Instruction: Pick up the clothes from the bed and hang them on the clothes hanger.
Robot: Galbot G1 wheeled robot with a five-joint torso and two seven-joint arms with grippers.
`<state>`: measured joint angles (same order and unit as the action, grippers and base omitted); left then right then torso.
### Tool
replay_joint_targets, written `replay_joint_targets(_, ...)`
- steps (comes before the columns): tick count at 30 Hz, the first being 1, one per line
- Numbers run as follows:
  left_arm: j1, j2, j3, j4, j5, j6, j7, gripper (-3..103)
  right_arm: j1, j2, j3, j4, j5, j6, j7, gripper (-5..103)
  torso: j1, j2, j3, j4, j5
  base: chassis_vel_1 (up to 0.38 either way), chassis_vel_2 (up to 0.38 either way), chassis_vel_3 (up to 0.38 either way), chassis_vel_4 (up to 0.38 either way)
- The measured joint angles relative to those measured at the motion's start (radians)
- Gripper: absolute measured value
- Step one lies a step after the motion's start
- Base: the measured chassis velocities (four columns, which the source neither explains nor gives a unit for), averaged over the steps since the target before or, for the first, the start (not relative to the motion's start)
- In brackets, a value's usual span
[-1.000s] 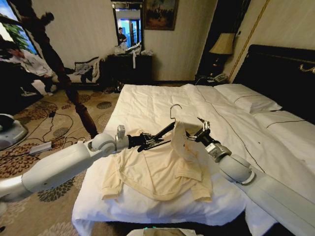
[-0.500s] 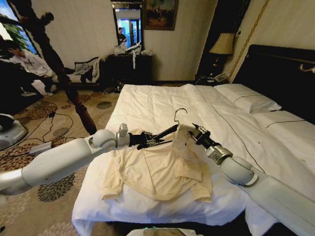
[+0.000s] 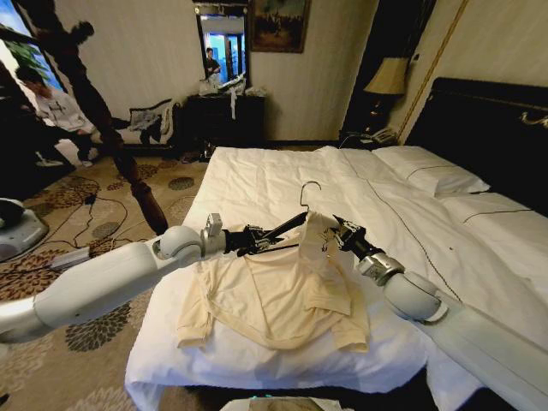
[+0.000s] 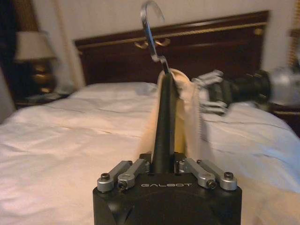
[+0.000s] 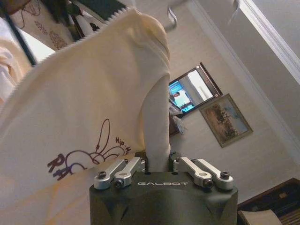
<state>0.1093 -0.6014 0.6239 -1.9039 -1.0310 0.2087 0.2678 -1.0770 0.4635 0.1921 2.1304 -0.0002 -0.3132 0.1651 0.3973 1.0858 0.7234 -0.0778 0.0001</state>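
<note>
Now the left gripper (image 3: 257, 241), clamped on the slim black hanger (image 3: 282, 228), has lifted its hook higher than a moment ago. The right gripper (image 3: 336, 233) pinches the cream long-sleeved top (image 3: 274, 295), shoulder draped over the hanger, near the white-duveted bed's (image 3: 257, 171) foot edge.

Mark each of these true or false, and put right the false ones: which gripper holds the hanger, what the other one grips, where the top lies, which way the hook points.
1. The left gripper is shut on the clothes hanger. True.
2. The right gripper grips a pillow. False: it is shut on a fold of the clothes, lifted by the hanger.
3. The whole top hangs clear of the bed. False: most of it lies spread on the duvet.
4. The hanger's hook points upward. True.
5. The top carries a dark printed drawing. True.
</note>
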Motion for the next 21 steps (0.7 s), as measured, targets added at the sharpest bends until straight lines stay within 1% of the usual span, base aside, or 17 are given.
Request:
replay_joint_targets(2,0.025,0.004,-0.041,-0.003,-0.010,0.013,-0.042,30,0.003,0.006,-0.002,-0.009,0.002,-0.001,0.011,19,0.000,0.000,0.000,-0.0001,-0.0003,0.000,0.000,0.000,0.000)
replay_joint_targets(3,0.025,0.004,-0.041,-0.003,-0.010,0.013,-0.042,30,0.003,0.006,-0.002,-0.009,0.002,-0.001,0.011,19,0.000,0.000,0.000,-0.0001,-0.0003,0.000,0.000,0.000,0.000)
replay_joint_targets(6,0.053,0.021,-0.098,-0.019,-0.036,0.017,-0.060,46,0.006,0.018,-0.005,-0.019,0.006,-0.009,0.022,19,0.000,0.000,0.000,0.0000,-0.0002,0.000,0.000,0.000,0.000)
replay_joint_targets(7,0.053,0.021,-0.098,-0.019,-0.036,0.017,-0.060,46,0.006,0.018,-0.005,-0.019,0.006,-0.009,0.022,19,0.000,0.000,0.000,0.0000,-0.0002,0.000,0.000,0.000,0.000)
replay_joint_targets(8,0.058,0.027,-0.109,-0.024,-0.040,0.017,-0.062,52,0.006,0.020,-0.005,-0.022,0.007,-0.010,0.024,19,0.000,0.000,0.000,-0.0001,-0.0001,0.000,0.000,0.000,0.000)
replay_joint_targets(9,0.063,0.034,-0.119,-0.028,-0.043,0.017,-0.064,52,0.006,0.022,-0.005,-0.024,0.008,-0.010,0.027,19,0.000,0.000,0.000,0.0000,0.0000,0.000,0.000,0.000,0.000)
replay_joint_targets(10,0.082,0.051,-0.147,-0.038,-0.047,0.018,-0.066,57,0.003,0.026,-0.005,-0.028,0.008,-0.011,0.035,19,0.000,0.000,0.000,0.0000,-0.0001,0.000,0.000,0.000,0.000)
replay_joint_targets(11,0.082,0.051,-0.147,-0.038,-0.047,0.018,-0.066,57,0.003,0.026,-0.005,-0.028,0.008,-0.011,0.035,19,0.000,0.000,0.000,0.0000,-0.0001,0.000,0.000,0.000,0.000)
replay_joint_targets(12,0.101,0.063,-0.175,-0.045,-0.049,0.018,-0.067,68,0.001,0.028,-0.005,-0.030,0.008,-0.012,0.040,19,0.000,0.000,0.000,-0.0001,-0.0001,0.000,0.000,0.000,0.000)
replay_joint_targets(13,0.122,0.073,-0.202,-0.050,-0.052,0.018,-0.067,68,-0.001,0.029,-0.005,-0.032,0.008,-0.012,0.043,19,0.000,0.000,0.000,-0.0001,0.0000,0.000,0.000,0.000,0.000)
replay_joint_targets(14,0.122,0.073,-0.202,-0.050,-0.052,0.018,-0.067,68,-0.001,0.029,-0.005,-0.032,0.008,-0.012,0.043,19,0.000,0.000,0.000,-0.0001,0.0000,0.000,0.000,0.000,0.000)
replay_joint_targets(15,0.147,0.081,-0.233,-0.053,-0.057,0.018,-0.068,74,-0.002,0.032,-0.004,-0.034,0.007,-0.012,0.046,19,0.000,0.000,0.000,0.0000,-0.0001,0.000,0.000,0.000,0.000)
replay_joint_targets(16,0.192,0.092,-0.293,-0.059,-0.069,0.018,-0.075,79,-0.003,0.036,-0.004,-0.038,0.006,-0.013,0.055,19,0.000,0.000,0.000,0.0000,-0.0003,0.000,0.000,0.000,0.000)
replay_joint_targets(18,0.260,0.102,-0.378,-0.059,-0.084,0.019,-0.092,89,-0.003,0.044,-0.003,-0.046,0.004,-0.019,0.076,19,0.000,0.000,0.000,0.0000,-0.0001,0.000,0.000,0.000,0.000)
replay_joint_targets(19,0.260,0.102,-0.378,-0.059,-0.084,0.019,-0.092,89,-0.003,0.044,-0.003,-0.046,0.004,-0.019,0.076,19,0.000,0.000,0.000,0.0000,-0.0001,0.000,0.000,0.000,0.000)
replay_joint_targets(20,0.296,0.105,-0.420,-0.057,-0.090,0.020,-0.101,94,-0.003,0.047,-0.003,-0.050,0.004,-0.020,0.083,19,0.000,0.000,0.000,-0.0001,-0.0002,0.000,0.000,0.000,0.000)
replay_joint_targets(21,0.356,0.107,-0.489,-0.050,-0.097,0.022,-0.113,94,-0.003,0.050,-0.002,-0.055,0.004,-0.022,0.090,19,0.000,0.000,0.000,-0.0001,-0.0001,0.000,0.000,0.000,0.000)
